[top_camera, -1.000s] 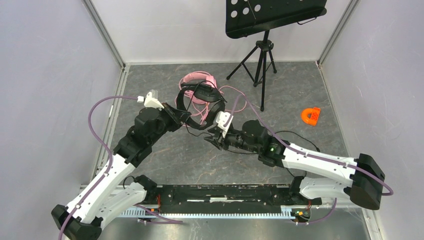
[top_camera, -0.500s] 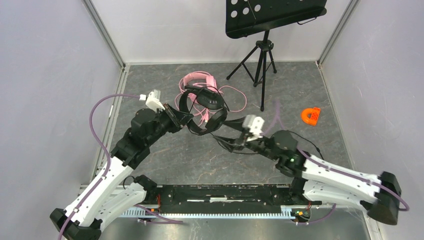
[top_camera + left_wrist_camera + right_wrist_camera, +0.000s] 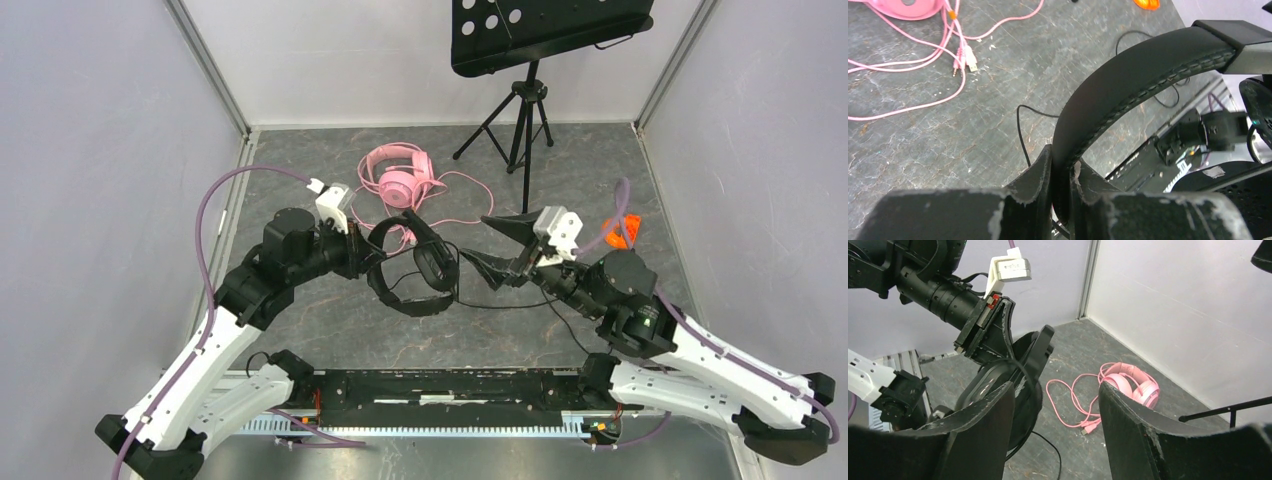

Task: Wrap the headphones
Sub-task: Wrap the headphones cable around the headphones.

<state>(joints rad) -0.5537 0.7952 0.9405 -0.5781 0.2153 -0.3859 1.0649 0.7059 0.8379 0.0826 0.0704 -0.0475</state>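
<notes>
My left gripper [image 3: 372,256] is shut on the headband of the black headset [image 3: 418,268] and holds it above the floor. In the left wrist view the jaws [image 3: 1063,172] clamp the stitched black headband [image 3: 1148,67]. The thin black cable [image 3: 515,304] trails along the floor toward the right arm. My right gripper [image 3: 476,240] is part open and empty, just right of the black headset. The right wrist view shows it [image 3: 1057,390] facing the black headset [image 3: 1020,390]. The pink headset [image 3: 398,181] lies behind on the floor, with its pink cable [image 3: 462,200] looped around it.
A black music stand's tripod [image 3: 525,120] stands at the back right of the centre. A small orange plastic piece [image 3: 622,232] lies at the right, partly behind my right arm. Grey walls close the left, back and right sides.
My left arm has carried the black headset nearer, off the pink headset. My right arm has swung to the right and its jaws have opened wider.
</notes>
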